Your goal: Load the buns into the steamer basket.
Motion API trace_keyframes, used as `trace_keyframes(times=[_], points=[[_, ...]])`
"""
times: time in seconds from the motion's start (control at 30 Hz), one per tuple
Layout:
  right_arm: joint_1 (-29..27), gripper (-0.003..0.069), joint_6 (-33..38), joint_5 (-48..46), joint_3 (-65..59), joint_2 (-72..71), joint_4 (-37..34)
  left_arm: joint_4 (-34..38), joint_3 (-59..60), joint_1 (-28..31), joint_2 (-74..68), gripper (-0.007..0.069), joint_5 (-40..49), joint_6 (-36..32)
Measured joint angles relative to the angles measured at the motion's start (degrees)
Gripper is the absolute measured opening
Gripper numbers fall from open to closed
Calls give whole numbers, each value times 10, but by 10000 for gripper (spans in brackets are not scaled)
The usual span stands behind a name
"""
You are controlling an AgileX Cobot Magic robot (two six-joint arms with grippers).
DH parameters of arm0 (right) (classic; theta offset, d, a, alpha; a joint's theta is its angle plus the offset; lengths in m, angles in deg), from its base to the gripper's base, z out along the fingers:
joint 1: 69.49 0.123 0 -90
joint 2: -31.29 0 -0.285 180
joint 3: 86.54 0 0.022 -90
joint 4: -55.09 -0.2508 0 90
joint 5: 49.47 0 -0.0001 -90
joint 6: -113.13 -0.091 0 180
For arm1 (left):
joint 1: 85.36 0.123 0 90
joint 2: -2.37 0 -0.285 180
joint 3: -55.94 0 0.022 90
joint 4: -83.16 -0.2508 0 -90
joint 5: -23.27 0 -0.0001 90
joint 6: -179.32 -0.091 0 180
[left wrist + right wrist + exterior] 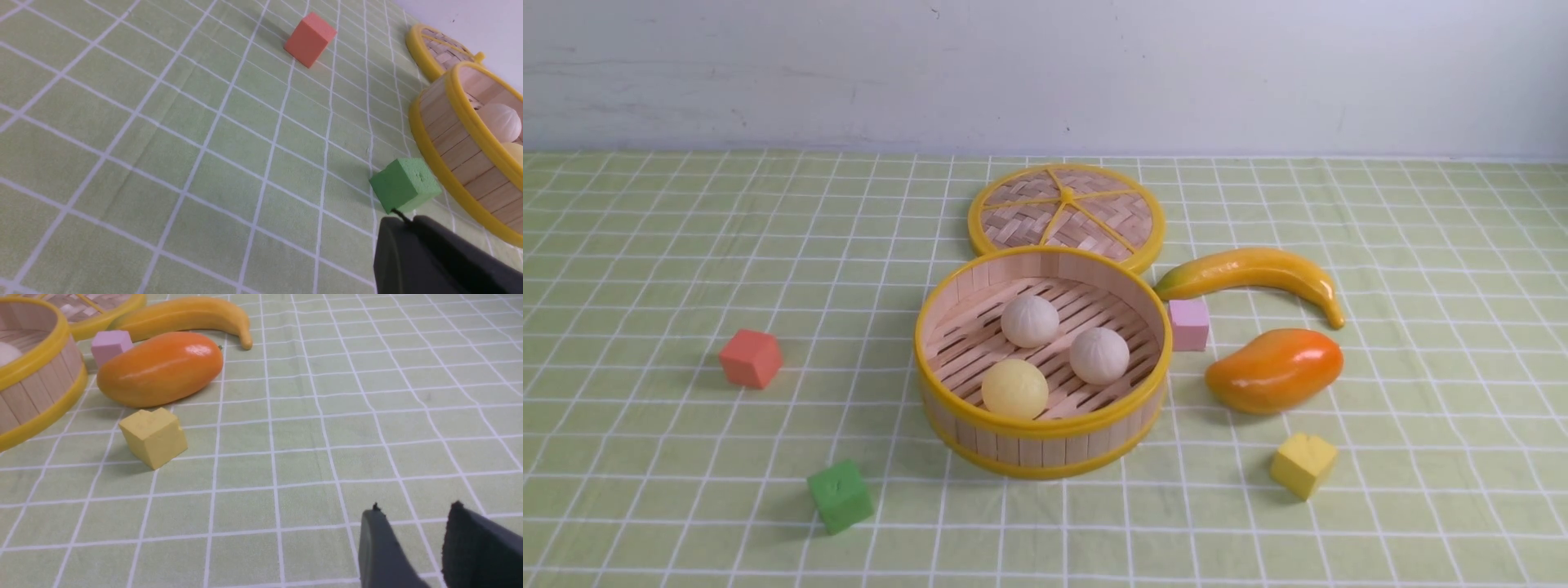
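The steamer basket (1045,428) stands mid-table. Inside it lie two off-white pleated buns (1029,321) (1099,355) and one pale yellow smooth bun (1014,389). Neither arm shows in the front view. In the left wrist view my left gripper (402,220) has its black fingers together with nothing between them, just short of the green cube (404,184); the basket wall (457,147) and a bun (506,121) show beyond. In the right wrist view my right gripper (414,510) is open and empty over bare cloth, well away from the basket (39,390).
The flat woven lid (1066,214) lies behind the basket. A banana (1258,273), a pink cube (1189,323), an orange mango (1274,369) and a yellow cube (1304,464) lie to the right. An orange-red cube (751,358) and the green cube (840,495) lie to the left.
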Motion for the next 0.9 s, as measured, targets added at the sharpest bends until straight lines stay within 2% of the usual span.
trace_keyframes(times=[0.2,0.33,0.37,0.53,0.9], points=[[0,239,0,0,0,0,0,1,0,0,0,21,1,-13],[0,239,0,0,0,0,0,1,0,-8,0,22,3,-95],[0,239,0,0,0,0,0,1,0,-12,0,24,3,-133],[0,239,0,0,0,0,0,1,0,-14,0,28,4,-213],[0,239,0,0,0,0,0,1,0,-14,0,38,5,-222]])
